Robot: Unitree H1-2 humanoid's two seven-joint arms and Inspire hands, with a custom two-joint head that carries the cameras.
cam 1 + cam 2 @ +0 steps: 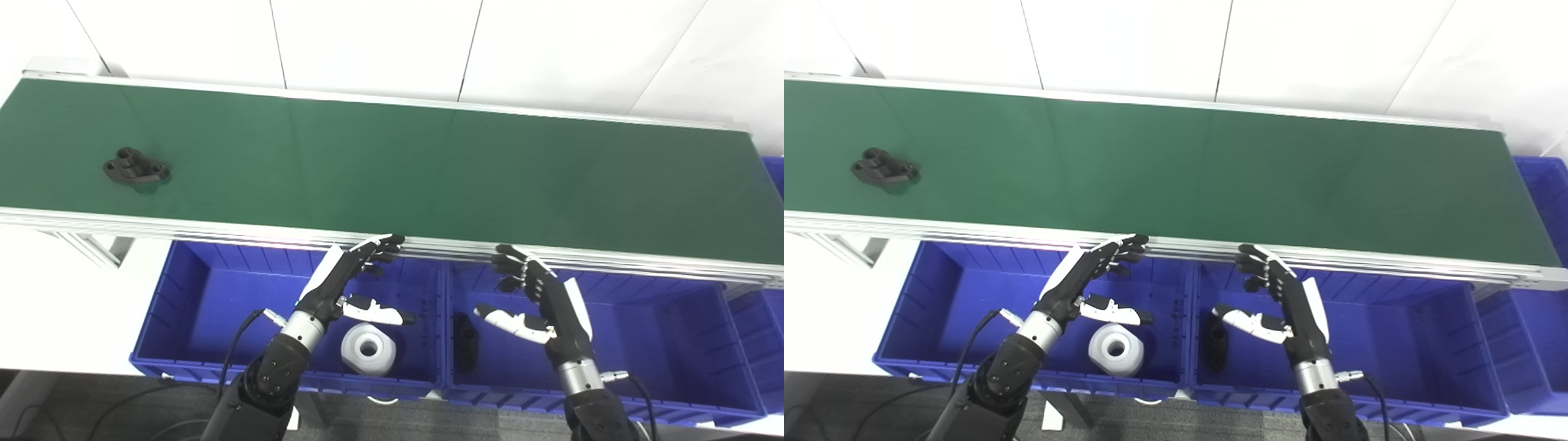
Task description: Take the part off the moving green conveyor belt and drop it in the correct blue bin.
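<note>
In front of me the green conveyor belt (392, 165) ran across between silver rails, and a single black part (136, 169) lay flat on it near its left end, well apart from everything else.

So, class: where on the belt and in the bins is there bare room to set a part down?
The belt is bare everywhere right of the black part. The right bin is open right of the dark part. The left bin is free left of the white part. Crowded: the divider, under both hands.

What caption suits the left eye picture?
Both open hands, left hand and right hand, wait over blue plastic bins as a black flanged part rides the green conveyor belt.
</note>
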